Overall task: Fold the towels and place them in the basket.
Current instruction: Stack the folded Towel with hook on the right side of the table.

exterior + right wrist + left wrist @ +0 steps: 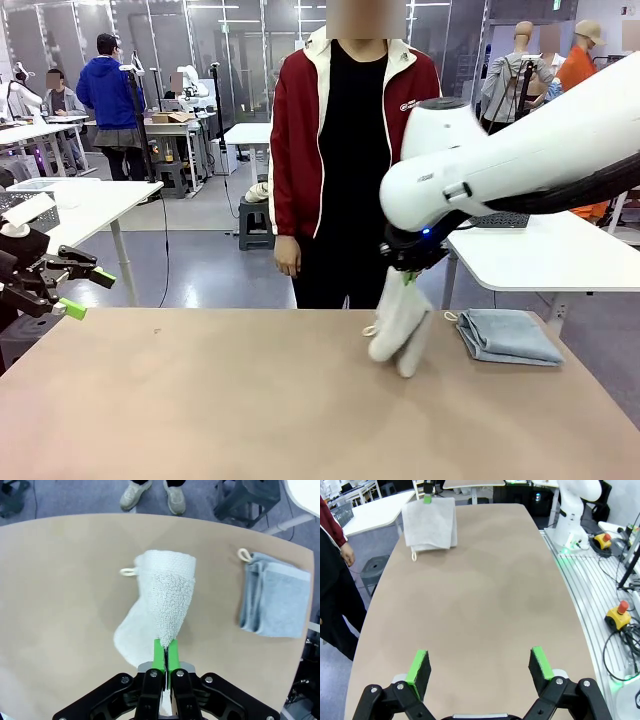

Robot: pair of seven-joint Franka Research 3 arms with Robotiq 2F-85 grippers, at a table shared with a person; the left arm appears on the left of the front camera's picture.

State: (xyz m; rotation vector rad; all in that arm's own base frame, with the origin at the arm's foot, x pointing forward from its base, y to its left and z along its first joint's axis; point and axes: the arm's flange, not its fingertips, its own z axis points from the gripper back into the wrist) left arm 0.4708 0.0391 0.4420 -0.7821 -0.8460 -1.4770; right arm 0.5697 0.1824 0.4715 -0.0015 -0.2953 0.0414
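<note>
right wrist view: the right tool (163,655) points down at the table (60,605), its green pads pressed together on the middle of the upper edge of the cream-white towel (160,605), which hangs in a loose fold of nubby terry, its lower end just clear of the table. well to one side lies the pale blue towel (275,600), folded flat, a small loop at its corner. two towels in all. in the front view the left tool (80,290) hovers level off the table's left edge, fingers spread, nothing between them.
</note>
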